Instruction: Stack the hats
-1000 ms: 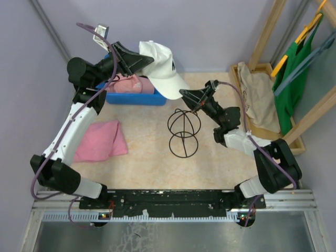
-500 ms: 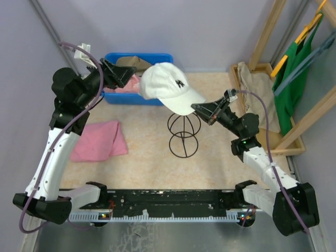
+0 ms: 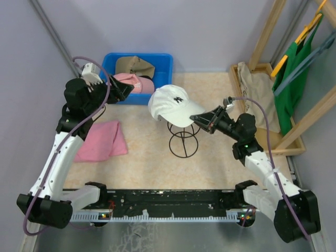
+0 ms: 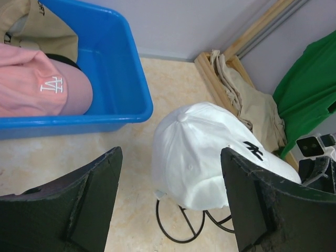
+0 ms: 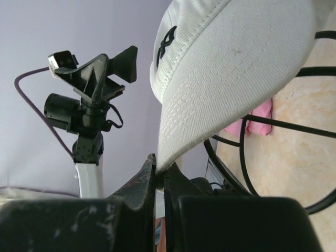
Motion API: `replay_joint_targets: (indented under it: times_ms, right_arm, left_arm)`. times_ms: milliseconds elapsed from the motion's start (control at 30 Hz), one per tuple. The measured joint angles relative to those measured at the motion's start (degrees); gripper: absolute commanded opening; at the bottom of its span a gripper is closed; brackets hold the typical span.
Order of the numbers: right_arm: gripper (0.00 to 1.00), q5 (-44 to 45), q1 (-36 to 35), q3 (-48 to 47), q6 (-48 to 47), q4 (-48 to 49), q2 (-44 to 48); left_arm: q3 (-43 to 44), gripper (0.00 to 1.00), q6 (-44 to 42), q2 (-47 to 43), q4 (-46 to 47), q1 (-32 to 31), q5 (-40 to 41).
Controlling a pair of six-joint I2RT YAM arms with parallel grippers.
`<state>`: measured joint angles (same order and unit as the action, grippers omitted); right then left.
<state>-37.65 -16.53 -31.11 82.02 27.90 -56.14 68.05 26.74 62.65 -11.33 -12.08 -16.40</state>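
White cap (image 3: 173,105) now held above wire stand (image 3: 184,143), right claw (image 3: 195,119) pinching its brim, left claw (image 3: 125,90) spread

I count three caps for certain: one white cap (image 3: 173,105), one pink cap (image 3: 128,82) and one tan cap (image 3: 135,65). A dark sliver (image 4: 63,59) under the pink one may be a fourth; I cannot tell. There is one blue bin (image 3: 165,60), one wire stand (image 3: 184,144), one pink cloth (image 3: 100,140), one beige garment (image 3: 257,97) and one green garment (image 3: 296,73). There are two arms: the left arm (image 3: 58,152) and the right arm (image 3: 268,168).
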Motion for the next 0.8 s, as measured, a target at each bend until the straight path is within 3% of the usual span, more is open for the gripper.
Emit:
replay_joint_targets:
  times_ms: [400,800]
  right_arm:
    - [0.0,-3.26,9.03,8.81,-1.2,-9.86,19.76]
    - [0.0,-7.32,11.96,14.29,-6.8,-22.16,27.91]
  left_arm:
    - [-7.04,0.75,0.87,1.77,3.76,0.22,-4.96]
    - [-13.25,0.73,3.69,4.17,8.09,0.22,-9.77]
